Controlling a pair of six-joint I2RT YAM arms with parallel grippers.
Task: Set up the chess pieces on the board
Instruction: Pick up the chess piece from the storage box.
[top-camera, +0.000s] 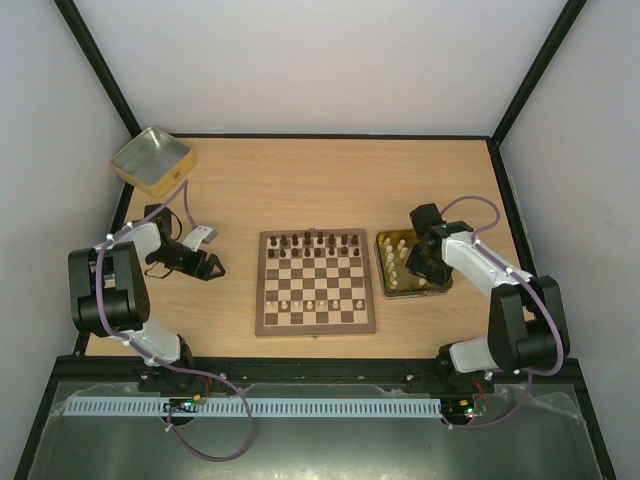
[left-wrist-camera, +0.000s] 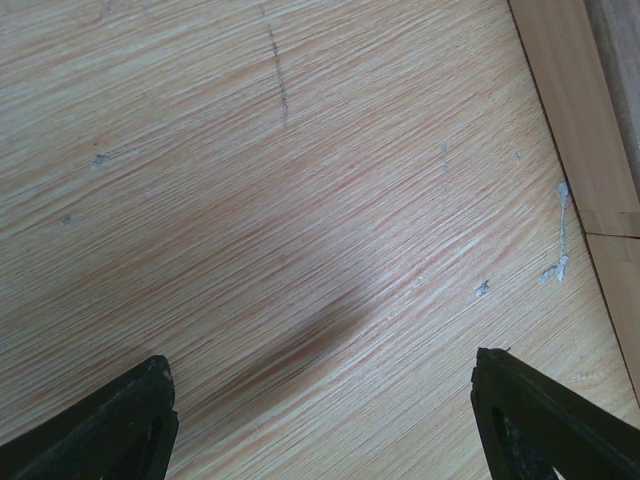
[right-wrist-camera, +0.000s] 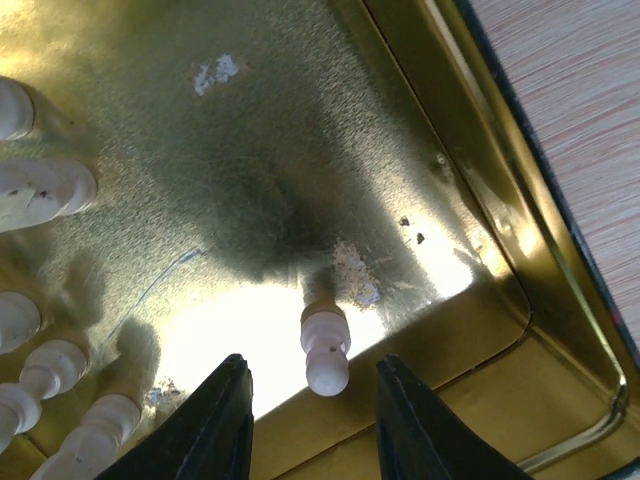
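Note:
The board (top-camera: 316, 330) lies mid-table with dark chessmen along its far rows and several cream chess pieces (top-camera: 300, 301) on its near half. More cream chess pieces (top-camera: 397, 262) stand in a gold tin (top-camera: 412, 293) right of the board. My right gripper (right-wrist-camera: 313, 362) hangs inside that tin (right-wrist-camera: 300, 130), open, with one cream pawn (right-wrist-camera: 326, 345) standing between its fingers and a gap on both sides. Other cream pieces (right-wrist-camera: 45, 190) crowd the tin's left side. My left gripper (left-wrist-camera: 322, 360) is wide open over bare tabletop (left-wrist-camera: 300, 150), left of the board.
A second gold tin (top-camera: 153, 160) sits at the back left corner of the table. The right tin's wall (right-wrist-camera: 520, 300) rises just beyond the pawn. A wooden edge strip (left-wrist-camera: 585, 130) runs along the right of the left wrist view.

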